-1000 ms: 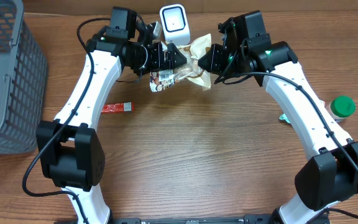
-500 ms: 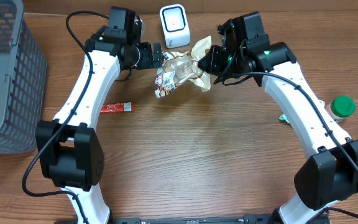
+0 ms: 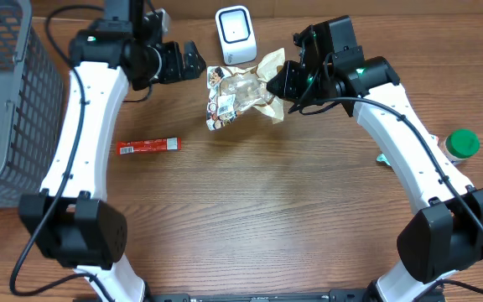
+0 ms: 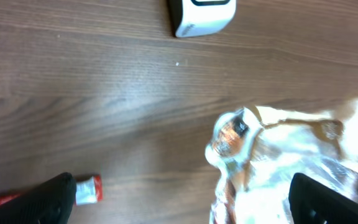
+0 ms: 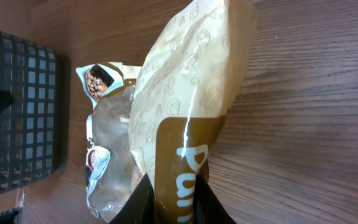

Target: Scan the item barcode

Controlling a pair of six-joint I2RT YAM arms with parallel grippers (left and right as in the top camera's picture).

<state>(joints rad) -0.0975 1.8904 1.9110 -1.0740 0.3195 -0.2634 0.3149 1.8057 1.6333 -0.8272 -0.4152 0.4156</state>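
Note:
The item is a crinkly tan and clear snack bag (image 3: 241,94) held above the table just below the white barcode scanner (image 3: 235,33). My right gripper (image 3: 279,84) is shut on the bag's brown end; in the right wrist view the bag (image 5: 185,93) rises from between the gripper (image 5: 176,208). My left gripper (image 3: 193,60) stands open to the left of the bag, apart from it. The left wrist view shows the bag (image 4: 278,162) near the right finger (image 4: 328,199), nothing gripped by the gripper (image 4: 185,205), and the scanner (image 4: 204,15) at the top.
A grey mesh basket (image 3: 7,101) fills the far left. A red sachet (image 3: 148,146) lies on the wood below the left arm, its end (image 4: 89,190) also in the left wrist view. A green-capped bottle (image 3: 462,144) stands at the right edge.
My left arm has swung back to the left, away from the bag. The bag stays in the right gripper, which has not moved.

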